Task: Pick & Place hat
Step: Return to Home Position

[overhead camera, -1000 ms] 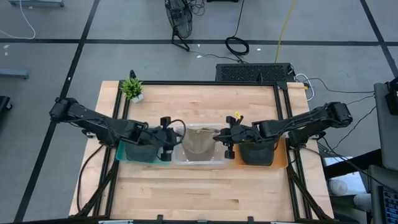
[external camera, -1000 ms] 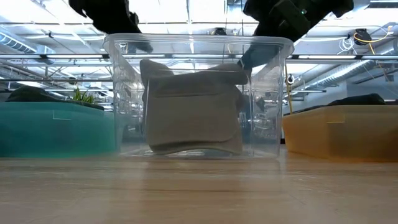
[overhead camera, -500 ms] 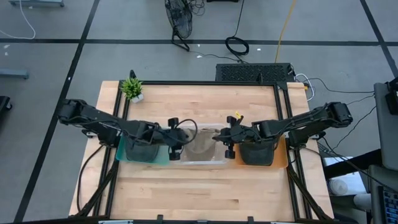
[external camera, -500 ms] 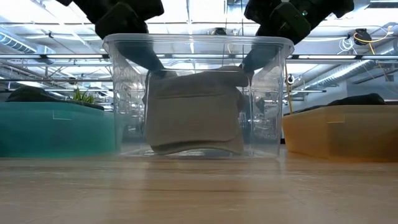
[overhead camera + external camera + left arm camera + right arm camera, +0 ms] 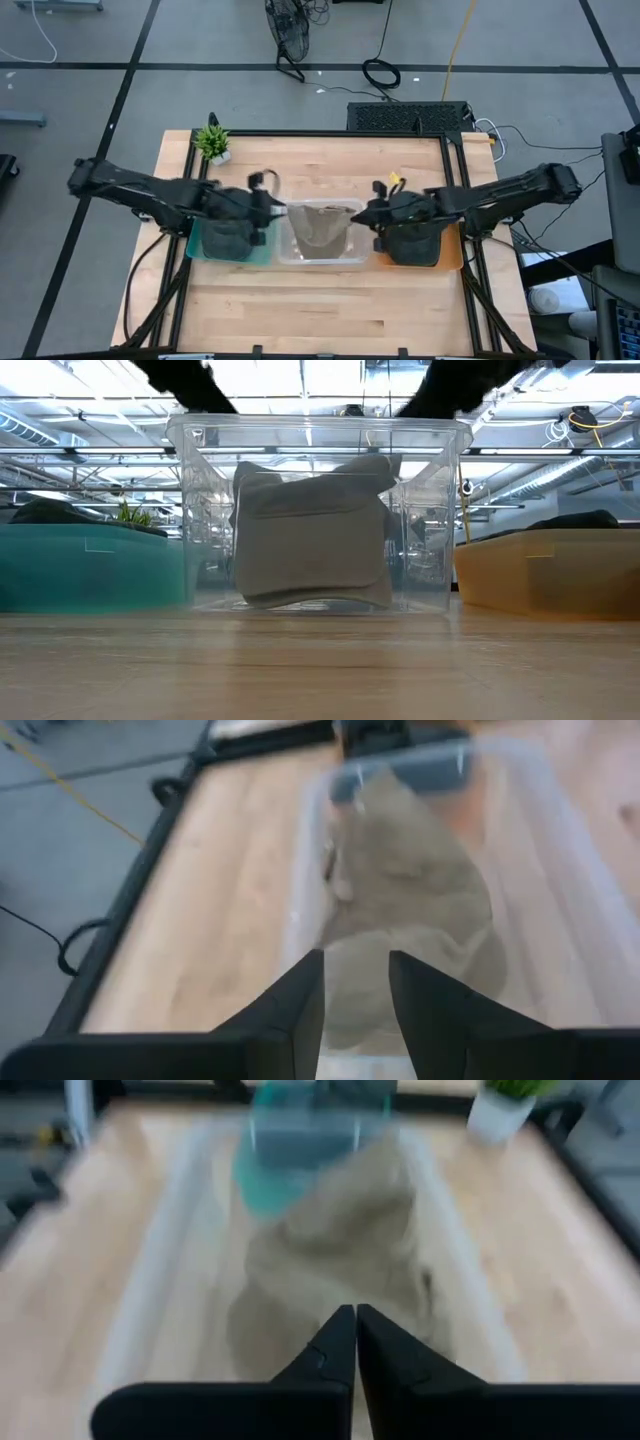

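A tan hat stands on its edge inside the clear bin at the table's middle, leaning a little, with its upper right corner poking up below the rim. My left gripper hovers above the bin's left rim, open, with only air between its fingers. My right gripper hovers above the bin's right rim, shut, with nothing in it. Both point slanting down at the hat.
A teal bin with a dark item stands left of the clear bin. An orange bin with another dark item stands to its right. A small potted plant sits at the far left corner. The near half of the table is bare wood.
My left gripper dipped into the bin onto the hat's upper left corner, then drew back up and toward the table's left. My right gripper rose out of the bin, backing toward the right. The hat stays standing in the bin.
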{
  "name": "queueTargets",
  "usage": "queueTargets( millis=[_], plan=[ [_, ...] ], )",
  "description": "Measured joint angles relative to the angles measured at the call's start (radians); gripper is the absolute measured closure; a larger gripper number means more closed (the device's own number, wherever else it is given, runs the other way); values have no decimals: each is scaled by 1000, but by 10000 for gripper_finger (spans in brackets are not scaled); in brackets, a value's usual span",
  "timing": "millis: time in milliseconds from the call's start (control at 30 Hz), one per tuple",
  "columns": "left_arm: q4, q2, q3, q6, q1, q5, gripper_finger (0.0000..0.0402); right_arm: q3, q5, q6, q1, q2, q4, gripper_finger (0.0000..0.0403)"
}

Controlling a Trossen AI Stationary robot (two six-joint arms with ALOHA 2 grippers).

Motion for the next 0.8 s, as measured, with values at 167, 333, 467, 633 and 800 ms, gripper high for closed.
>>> queueTargets(
  millis=[167,333,467,633,800],
  plan=[
    [-74,-199,0,-15,0,-21,275,0,45,-4,0,-142,-48,392],
    [-135,-370,-41,-91,-2,-54,275,-33,100,24,2,-282,-162,390],
    [-58,-509,-165,-105,-4,-88,275,-150,176,47,13,-399,-146,395],
    [120,-659,-334,-66,-4,-60,275,-309,203,81,13,-548,-50,401],
    [203,-787,-456,-14,-4,-36,275,-419,203,82,13,-695,-28,402]
  ],
)
